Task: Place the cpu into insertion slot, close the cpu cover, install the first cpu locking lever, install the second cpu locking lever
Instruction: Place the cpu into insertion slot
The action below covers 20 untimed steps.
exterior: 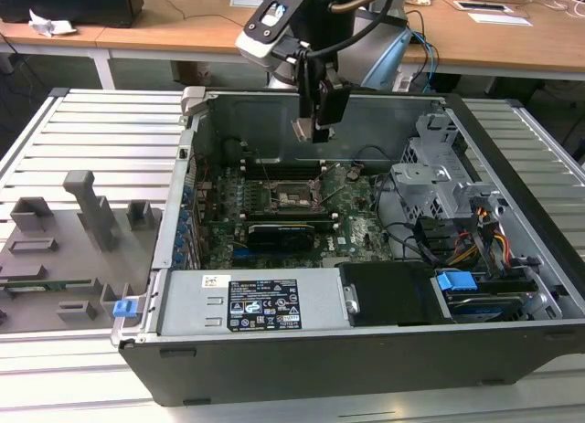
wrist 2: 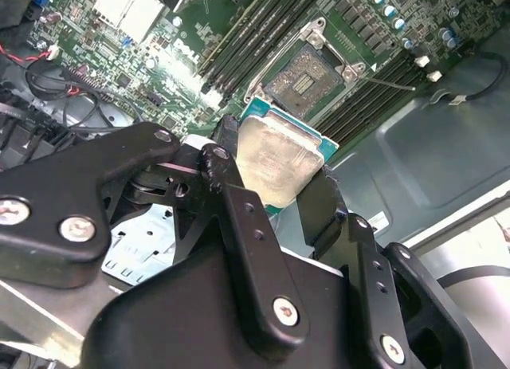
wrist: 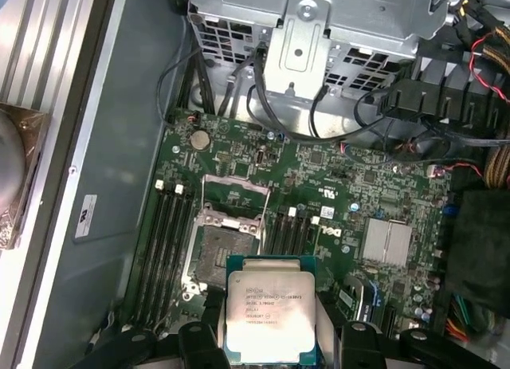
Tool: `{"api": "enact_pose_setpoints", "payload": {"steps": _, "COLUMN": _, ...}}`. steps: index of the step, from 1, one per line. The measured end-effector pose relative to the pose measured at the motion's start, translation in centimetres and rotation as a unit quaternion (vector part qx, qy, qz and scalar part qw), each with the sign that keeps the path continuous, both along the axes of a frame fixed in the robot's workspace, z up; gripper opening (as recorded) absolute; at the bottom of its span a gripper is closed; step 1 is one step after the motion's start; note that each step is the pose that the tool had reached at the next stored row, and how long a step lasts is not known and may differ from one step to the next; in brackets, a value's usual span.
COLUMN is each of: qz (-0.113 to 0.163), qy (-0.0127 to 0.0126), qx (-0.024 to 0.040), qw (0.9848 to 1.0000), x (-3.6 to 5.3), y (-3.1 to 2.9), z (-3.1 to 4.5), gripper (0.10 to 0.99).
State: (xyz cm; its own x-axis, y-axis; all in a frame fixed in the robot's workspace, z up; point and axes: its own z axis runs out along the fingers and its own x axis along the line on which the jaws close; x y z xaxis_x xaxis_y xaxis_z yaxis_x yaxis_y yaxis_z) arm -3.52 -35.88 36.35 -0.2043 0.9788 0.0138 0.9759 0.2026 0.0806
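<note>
My gripper (exterior: 308, 131) hangs inside the open computer case, above the green motherboard (exterior: 356, 224), and is shut on the cpu (exterior: 304, 128). In both wrist views the cpu (wrist 2: 279, 158) (wrist: 269, 313) is a flat square chip with a silvery top, clamped between the black fingers (wrist 2: 239, 217). The insertion slot (wrist: 217, 249) (wrist 2: 307, 76) (exterior: 294, 196) lies open and bare, a dark square with a metal rim, a short way from the chip. The cpu cover (wrist: 233, 195) is a silvery frame swung up at the slot's edge. I can make out the locking levers as thin metal rods beside the slot.
Black memory slots (wrist: 163, 241) flank the socket. A grey drive cage (exterior: 439, 172) and cable bundles (exterior: 484, 240) fill the exterior view's right. A black card (exterior: 283, 231) and the power supply (exterior: 256, 304) sit nearer. A grey fixture tray (exterior: 64, 249) lies outside the case.
</note>
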Motion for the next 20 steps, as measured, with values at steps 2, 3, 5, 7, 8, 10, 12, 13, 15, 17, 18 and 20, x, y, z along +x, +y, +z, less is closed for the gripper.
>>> {"api": "enact_pose_setpoints", "payload": {"steps": 2, "qz": 0.0, "qy": 0.0004, "qx": 0.0, "qw": 1.0, "x": -0.02, "y": 0.04, "z": -0.23, "gripper": 0.537}}
{"api": "enact_pose_setpoints", "payload": {"steps": 3, "qz": 0.0, "qy": 0.0007, "qx": 0.0, "qw": 1.0, "x": -0.02, "y": 0.06, "z": -0.41, "gripper": 0.537}}
{"api": "enact_pose_setpoints", "payload": {"steps": 5, "qz": 0.0, "qy": 0.0012, "qx": 0.0, "qw": 1.0, "x": -0.03, "y": 0.12, "z": -0.79, "gripper": 0.537}}
{"api": "enact_pose_setpoints", "payload": {"steps": 7, "qz": -0.011, "qy": 0.0013, "qx": 0.0, "qw": 0.9999, "x": -0.03, "y": 0.14, "z": -0.97, "gripper": 0.537}}
{"api": "enact_pose_setpoints", "payload": {"steps": 8, "qz": -0.021, "qy": 0.0013, "qx": 0.0, "qw": 0.9998, "x": -0.03, "y": 0.13, "z": -1.1, "gripper": 0.537}}
{"api": "enact_pose_setpoints", "payload": {"steps": 10, "qz": -0.04, "qy": 0.0013, "qx": 0.0, "qw": 0.9992, "x": -0.03, "y": 0.13, "z": -1.35, "gripper": 0.537}}
{"api": "enact_pose_setpoints", "payload": {"steps": 12, "qz": -0.053, "qy": 0.0012, "qx": 0.0001, "qw": 0.9986, "x": -0.02, "y": 0.14, "z": -1.61, "gripper": 0.537}}
{"api": "enact_pose_setpoints", "payload": {"steps": 13, "qz": -0.058, "qy": 0.0013, "qx": 0.0001, "qw": 0.9983, "x": -0.03, "y": 0.17, "z": -1.81, "gripper": 0.537}}
{"api": "enact_pose_setpoints", "payload": {"steps": 15, "qz": -0.06, "qy": 0.0014, "qx": 0.0, "qw": 0.9982, "x": -0.03, "y": 0.3, "z": -2.27, "gripper": 0.537}}
{"api": "enact_pose_setpoints", "payload": {"steps": 17, "qz": -0.06, "qy": 0.0014, "qx": 0.0001, "qw": 0.9982, "x": -0.02, "y": 0.33, "z": -2.68, "gripper": 0.537}}
{"api": "enact_pose_setpoints", "payload": {"steps": 18, "qz": -0.06, "qy": 0.0015, "qx": 0.0001, "qw": 0.9982, "x": -0.03, "y": 0.38, "z": -3.0, "gripper": 0.537}}
{"api": "enact_pose_setpoints", "payload": {"steps": 20, "qz": -0.06, "qy": 0.0018, "qx": 0.0, "qw": 0.9982, "x": -0.02, "y": 0.53, "z": -3.44, "gripper": 0.537}}
